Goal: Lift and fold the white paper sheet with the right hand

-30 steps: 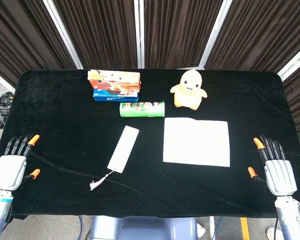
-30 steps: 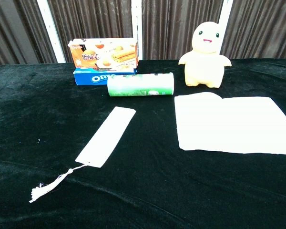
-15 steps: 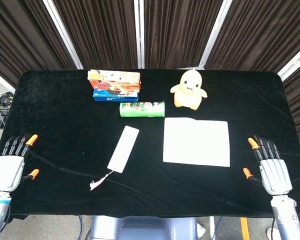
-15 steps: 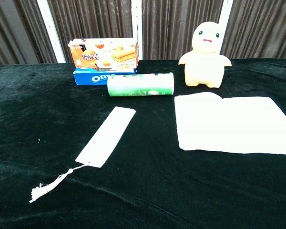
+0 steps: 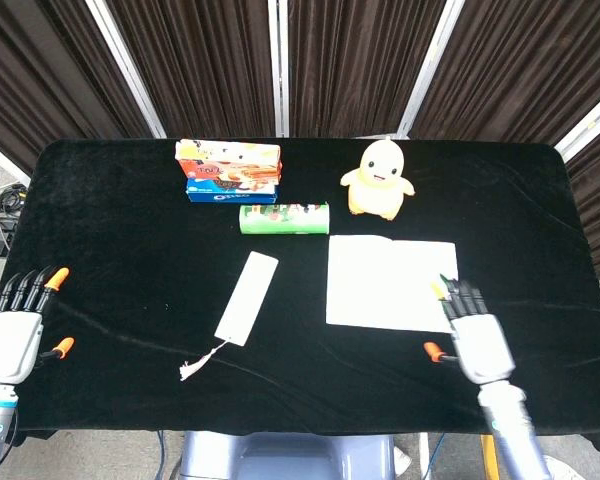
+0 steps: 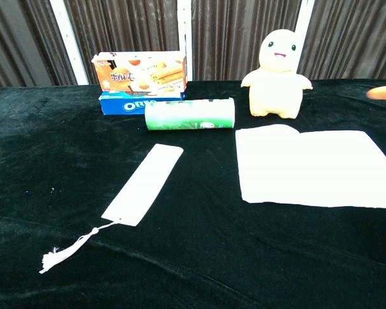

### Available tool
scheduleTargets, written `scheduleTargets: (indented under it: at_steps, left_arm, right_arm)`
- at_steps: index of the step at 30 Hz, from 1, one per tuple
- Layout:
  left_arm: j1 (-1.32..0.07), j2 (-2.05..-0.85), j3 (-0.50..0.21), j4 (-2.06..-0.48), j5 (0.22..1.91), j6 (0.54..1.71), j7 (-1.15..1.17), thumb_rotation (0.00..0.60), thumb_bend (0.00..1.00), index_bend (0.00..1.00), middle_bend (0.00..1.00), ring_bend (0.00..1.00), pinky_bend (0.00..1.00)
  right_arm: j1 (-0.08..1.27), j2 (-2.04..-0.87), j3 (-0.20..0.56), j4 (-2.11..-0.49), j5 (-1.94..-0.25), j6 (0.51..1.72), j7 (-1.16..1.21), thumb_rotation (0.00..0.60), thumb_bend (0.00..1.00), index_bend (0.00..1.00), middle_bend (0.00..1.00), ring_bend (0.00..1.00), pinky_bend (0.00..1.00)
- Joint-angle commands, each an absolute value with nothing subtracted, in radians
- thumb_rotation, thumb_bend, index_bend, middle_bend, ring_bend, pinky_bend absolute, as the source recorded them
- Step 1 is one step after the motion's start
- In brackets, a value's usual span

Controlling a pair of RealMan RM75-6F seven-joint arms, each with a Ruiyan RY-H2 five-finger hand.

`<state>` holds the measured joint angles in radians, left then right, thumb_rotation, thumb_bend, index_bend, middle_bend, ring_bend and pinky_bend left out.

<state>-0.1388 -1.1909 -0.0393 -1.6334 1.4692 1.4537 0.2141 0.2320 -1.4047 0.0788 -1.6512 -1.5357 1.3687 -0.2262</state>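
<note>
Setting: dark pleated curtains behind a black-draped worktop (image 5: 100,200).
Paper: the white paper sheet (image 5: 392,284) lies flat; its near right corner sits under our right hand's fingertips (image 5: 458,294).
Risk: we judge the thin sheet may skid or crumple if the fingers drag it.
Right hand (image 5: 475,340): palm down, fingers apart, holding nothing.
Left hand (image 5: 15,335): far left of the paper, fingers apart, holding nothing.

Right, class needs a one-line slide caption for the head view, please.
Right hand, open, reaches the near right corner of the white paper sheet lying flat on the black table.
</note>
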Motion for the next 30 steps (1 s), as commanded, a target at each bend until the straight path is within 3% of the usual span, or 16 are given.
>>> scheduleTargets:
  at_steps: [1, 12, 30]
  left_arm:
    - [-0.139, -1.19, -0.042, -1.632, 1.465, 1.452, 0.213, 0.6, 0.2, 0.0, 0.0, 0.0, 0.0]
    - [-0.138, -1.182, -0.052, -1.63, 1.447, 1.448, 0.197, 0.6, 0.21, 0.0, 0.0, 0.0, 0.0]
    - [-0.138, -1.158, -0.071, -1.638, 1.424, 1.446, 0.151, 0.6, 0.22, 0.0, 0.0, 0.0, 0.0]
  right_arm:
    - [0.272, -1.48, 0.102, -1.69, -1.493, 1.32, -0.288, 0.6, 0.12, 0.0, 0.0, 0.0, 0.0]
    - [0.33, -1.665, 0.149, -1.612, -1.356, 1.261, -0.419, 0.6, 0.12, 0.0, 0.0, 0.0, 0.0]
    - [0.379, -1.809, 0.19, -1.415, -1.252, 1.238, -0.431, 0.6, 0.12, 0.0, 0.0, 0.0, 0.0]
